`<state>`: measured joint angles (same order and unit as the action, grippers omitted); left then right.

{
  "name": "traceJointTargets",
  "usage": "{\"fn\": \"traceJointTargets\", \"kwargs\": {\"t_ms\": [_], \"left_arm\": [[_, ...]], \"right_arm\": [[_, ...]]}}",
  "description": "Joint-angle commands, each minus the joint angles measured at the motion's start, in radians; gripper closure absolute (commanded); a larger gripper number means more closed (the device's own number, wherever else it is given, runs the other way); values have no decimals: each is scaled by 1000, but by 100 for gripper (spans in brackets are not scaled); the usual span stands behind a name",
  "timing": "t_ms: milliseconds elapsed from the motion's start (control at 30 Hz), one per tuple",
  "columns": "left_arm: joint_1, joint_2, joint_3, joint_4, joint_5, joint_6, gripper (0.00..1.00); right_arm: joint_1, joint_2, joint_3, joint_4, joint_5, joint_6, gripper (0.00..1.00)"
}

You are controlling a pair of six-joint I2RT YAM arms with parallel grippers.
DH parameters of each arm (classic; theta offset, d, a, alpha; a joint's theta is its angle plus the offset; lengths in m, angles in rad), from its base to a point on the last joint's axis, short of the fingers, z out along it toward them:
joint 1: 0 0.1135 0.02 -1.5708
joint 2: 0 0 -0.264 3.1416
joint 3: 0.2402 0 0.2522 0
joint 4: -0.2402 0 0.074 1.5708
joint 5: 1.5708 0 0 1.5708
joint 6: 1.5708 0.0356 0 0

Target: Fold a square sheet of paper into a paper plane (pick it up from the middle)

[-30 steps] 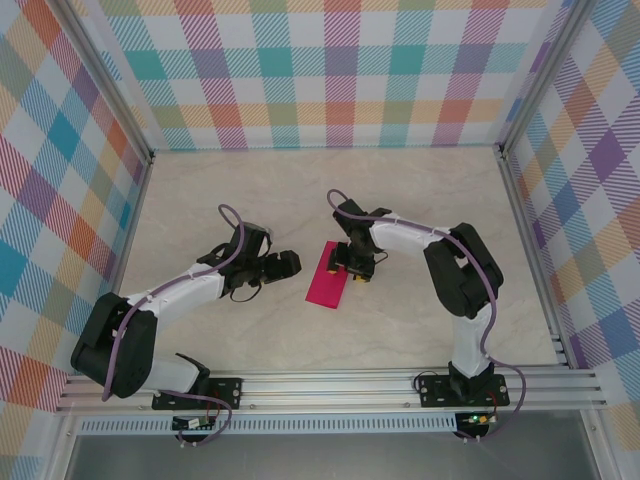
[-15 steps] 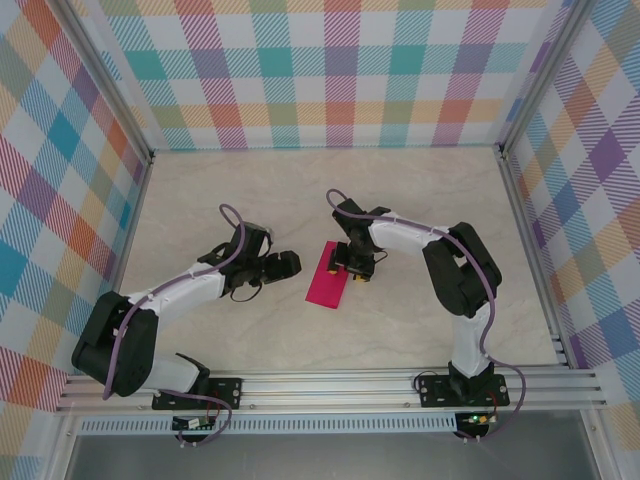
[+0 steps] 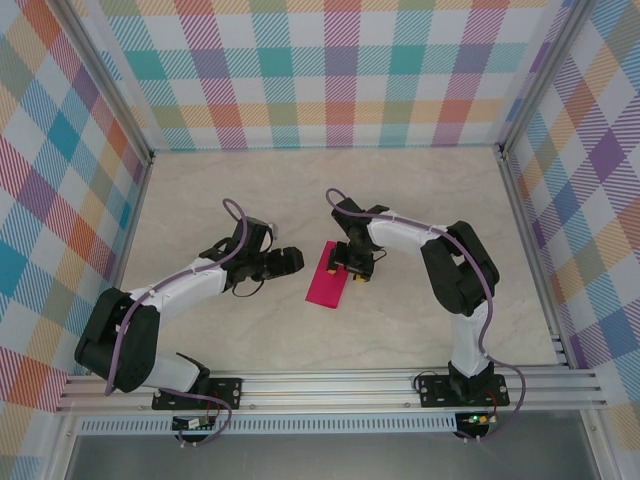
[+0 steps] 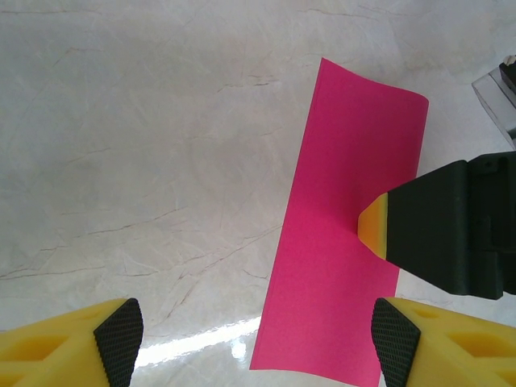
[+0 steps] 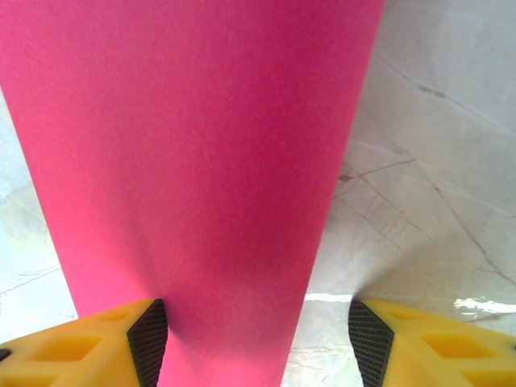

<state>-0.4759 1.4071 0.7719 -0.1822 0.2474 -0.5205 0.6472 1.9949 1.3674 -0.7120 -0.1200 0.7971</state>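
Note:
The square sheet of paper lies flat on the table as a magenta-pink strip, folded lengthwise. My left gripper is open just left of it, low over the table. In the left wrist view the strip runs up between my open left gripper fingers, nearer the right pad. My right gripper is open at the strip's right edge, about midway along its length. Its left yellow fingertip is over the paper, well inside the edge. In the right wrist view the paper passes between my right gripper fingers, close against the left pad.
The marble-look tabletop is walled by plaid panels with aluminium rails along the near edge. Bare surface lies all around the paper.
My left gripper has crept slightly right, toward the paper. The right gripper and the strip have stayed put.

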Motion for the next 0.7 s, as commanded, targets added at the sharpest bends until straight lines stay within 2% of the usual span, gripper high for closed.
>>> {"fn": "traceJointTargets", "kwargs": {"t_ms": [0, 233, 433, 600, 667], "left_arm": [[-7, 8, 20, -15, 24, 24, 23], [-7, 7, 13, -8, 35, 24, 24], [-6, 15, 16, -9, 48, 23, 31], [-7, 32, 26, -10, 61, 8, 44], [-6, 53, 40, -17, 82, 5, 55]], "right_arm": [[0, 56, -22, -34, 5, 9, 34], [0, 76, 9, -47, 5, -8, 33], [0, 82, 11, -58, 13, -7, 33], [0, 91, 9, -60, 15, -4, 33], [0, 92, 5, -58, 17, 0, 33]]}}
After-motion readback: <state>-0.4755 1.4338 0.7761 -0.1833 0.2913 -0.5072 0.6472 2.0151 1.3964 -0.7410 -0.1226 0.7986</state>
